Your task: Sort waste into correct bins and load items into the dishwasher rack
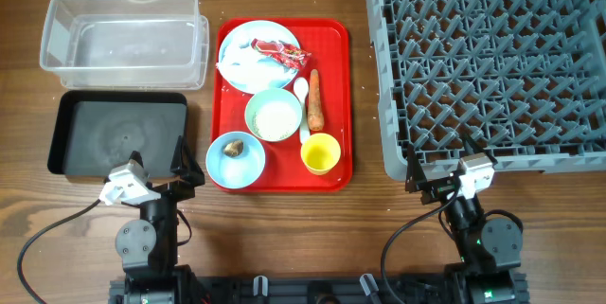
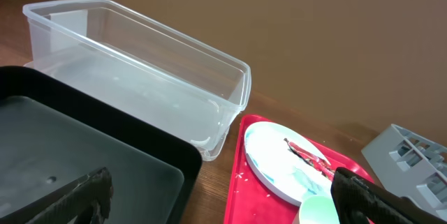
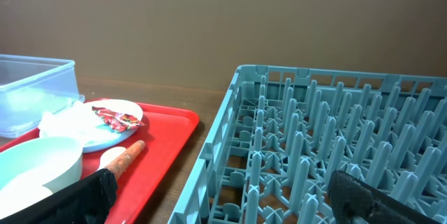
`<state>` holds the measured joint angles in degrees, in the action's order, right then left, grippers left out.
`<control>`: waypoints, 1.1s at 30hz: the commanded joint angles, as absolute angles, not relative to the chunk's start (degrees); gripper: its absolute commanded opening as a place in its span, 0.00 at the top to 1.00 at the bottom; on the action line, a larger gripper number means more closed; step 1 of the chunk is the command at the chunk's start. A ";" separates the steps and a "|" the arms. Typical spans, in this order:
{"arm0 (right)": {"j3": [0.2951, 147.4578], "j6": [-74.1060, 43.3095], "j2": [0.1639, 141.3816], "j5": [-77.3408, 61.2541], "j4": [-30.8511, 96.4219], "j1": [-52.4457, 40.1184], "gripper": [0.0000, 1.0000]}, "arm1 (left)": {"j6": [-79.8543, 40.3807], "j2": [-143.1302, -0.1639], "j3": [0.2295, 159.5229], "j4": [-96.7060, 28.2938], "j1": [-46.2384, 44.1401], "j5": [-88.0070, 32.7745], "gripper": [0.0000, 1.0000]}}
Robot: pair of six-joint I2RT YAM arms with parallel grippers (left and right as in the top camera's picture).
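Wooden surface (image 1: 284, 223) under everything. Closest, by the near edge on the left: left end effector (image 1: 158, 160), spread wide with nothing between its fingers (image 2: 80, 196), hanging over the near right corner of the black tub (image 1: 114, 134); contact with the rim not clear. By the near edge on the right: right end effector (image 1: 440, 162), likewise wide apart and bare, at the near left corner of the dishwasher rack (image 1: 492, 58); touching or not, impossible to tell.

Between the arms, a little farther in: red tray (image 1: 339, 77), long axis running near to far. On its near end, side by side, a pale blue bowl (image 1: 251, 169) holding the small brown lump (image 1: 233, 149), and the yellow cup (image 1: 320, 153), mouth up. Next back, a second bowl (image 1: 249, 115) filled with white rice (image 1: 275, 116). Just to its right, the white spoon (image 1: 302, 105), handle toward the near edge, scoop toward the far edge. Beside the spoon, the carrot (image 1: 315, 100), lying flat, long axis parallel to the spoon and to the tray's right rim. At the tray's far end, the round plate (image 1: 270, 31) carrying white crumpled paper (image 1: 248, 65) and the red wrapper (image 1: 282, 52), stretched slantwise toward the tray's right side.

Farthest on the left, behind the black tub, toward the far left corner: clear tub (image 1: 123, 39), long axis left to right. Filling the right side up to the far right corner: the grey rack, pegs upright.
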<state>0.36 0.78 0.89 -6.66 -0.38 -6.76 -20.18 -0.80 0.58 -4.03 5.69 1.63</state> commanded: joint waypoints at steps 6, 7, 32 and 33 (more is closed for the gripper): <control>0.30 1.41 0.80 -7.53 -0.54 -7.11 0.00 | -19.05 -0.38 0.32 -4.03 5.91 1.98 0.00; 0.30 1.39 0.80 -7.53 -0.56 -7.11 0.00 | -19.05 -0.38 0.34 -4.03 5.91 1.98 0.00; 4.47 1.83 3.01 -7.97 -3.18 -7.11 0.00 | -16.62 -1.83 9.17 -9.76 5.91 2.66 0.00; 5.32 2.85 3.95 -7.99 -3.20 -7.11 0.00 | -16.62 -3.03 11.33 -11.09 5.91 2.66 0.00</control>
